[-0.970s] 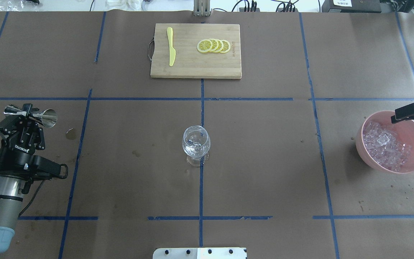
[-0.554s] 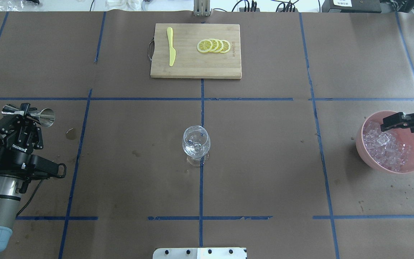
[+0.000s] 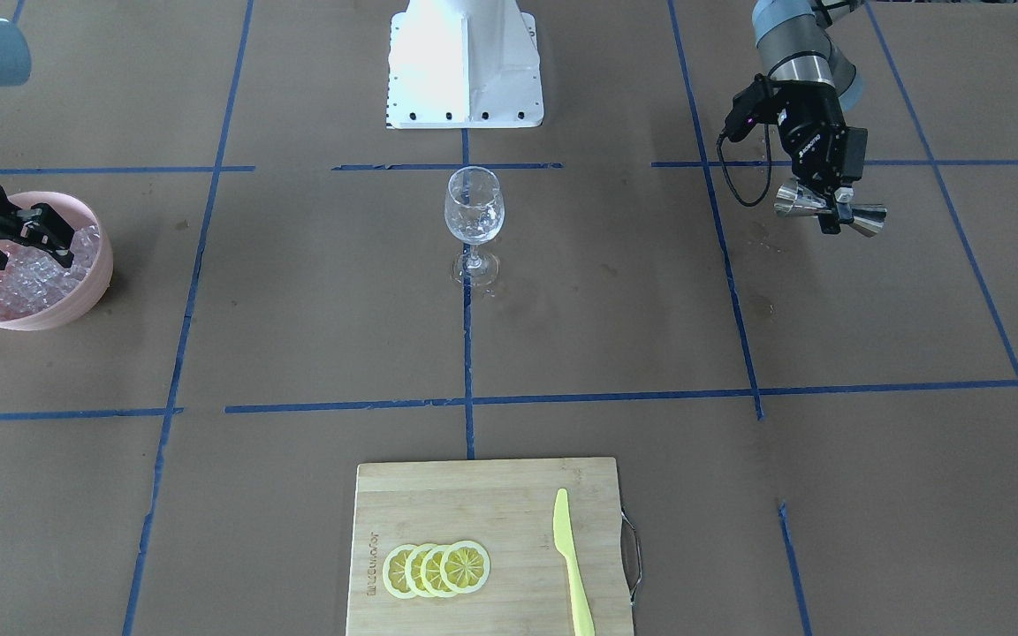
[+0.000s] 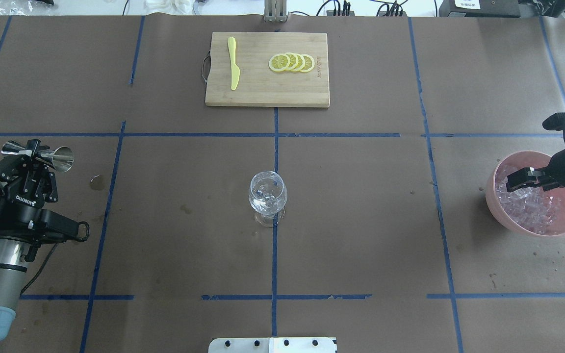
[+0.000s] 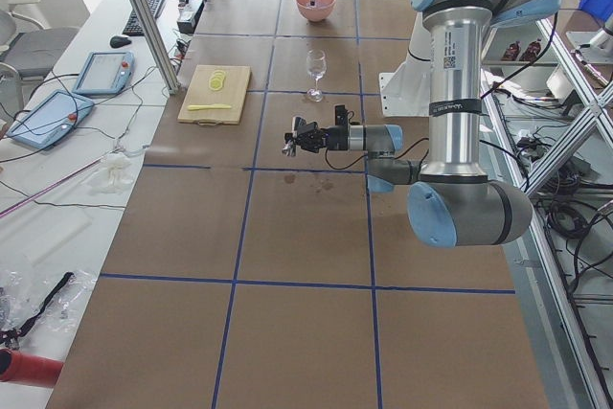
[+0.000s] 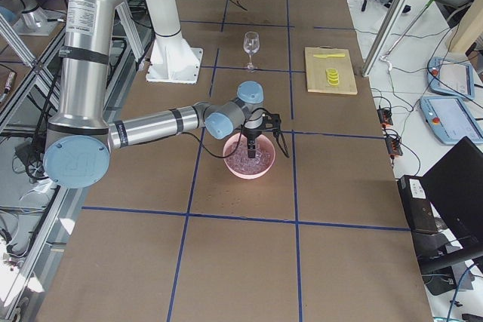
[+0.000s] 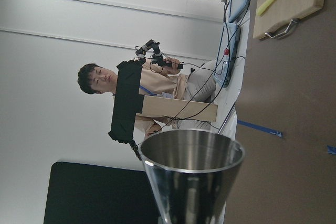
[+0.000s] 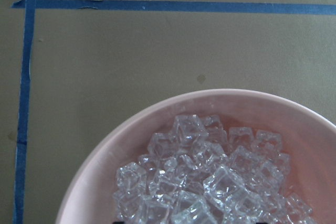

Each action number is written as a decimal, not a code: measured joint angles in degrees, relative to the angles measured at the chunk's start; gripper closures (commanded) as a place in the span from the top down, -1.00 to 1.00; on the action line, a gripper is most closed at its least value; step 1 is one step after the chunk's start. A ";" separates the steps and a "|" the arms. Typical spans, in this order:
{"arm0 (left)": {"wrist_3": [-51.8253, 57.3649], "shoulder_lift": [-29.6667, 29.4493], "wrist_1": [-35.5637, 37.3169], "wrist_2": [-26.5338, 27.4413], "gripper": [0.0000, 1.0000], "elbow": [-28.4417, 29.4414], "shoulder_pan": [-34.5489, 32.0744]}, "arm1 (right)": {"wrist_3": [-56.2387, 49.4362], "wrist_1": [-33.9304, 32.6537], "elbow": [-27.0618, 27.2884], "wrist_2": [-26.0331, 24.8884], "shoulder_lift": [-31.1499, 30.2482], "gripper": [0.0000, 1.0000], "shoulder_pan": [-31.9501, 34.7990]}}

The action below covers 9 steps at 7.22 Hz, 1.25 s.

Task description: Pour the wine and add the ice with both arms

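brown table (image 4: 361, 220): clear glassy ice (image 4: 532, 208) in pink bowl (image 4: 491, 197) under spread right tool (image 4: 512, 185); left tool (image 4: 35, 155) pinching jigger (image 4: 63, 160)

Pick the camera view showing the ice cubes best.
Right wrist-mounted view: the ice close up, cubes distinct in the pink bowl. Overhead and front-facing show a small heap; side views barely resolve it; left wrist shows none.

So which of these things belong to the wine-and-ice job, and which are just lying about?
In use:
ice in the pink bowl, with the open right gripper over it
wine glass mid-table
steel jigger, held by the left gripper

Lying about:
cutting board
lemon slices and yellow knife on the board
white base block
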 measured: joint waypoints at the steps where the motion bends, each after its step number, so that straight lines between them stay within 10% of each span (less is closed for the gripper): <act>1: 0.00 -0.02 -0.07 -0.02 -1.00 0.02 -0.02 | -0.12 0.04 -0.34 -0.09 0.02 0.56 -0.23; 7: -0.08 -0.06 -0.51 -0.02 -1.00 0.09 -0.08 | -0.67 0.07 -1.28 -0.11 0.05 -0.99 -0.44; 9: -0.14 -0.13 -0.52 -0.03 -1.00 0.09 -0.08 | -1.69 0.02 -1.08 -0.12 -0.01 -1.00 -0.37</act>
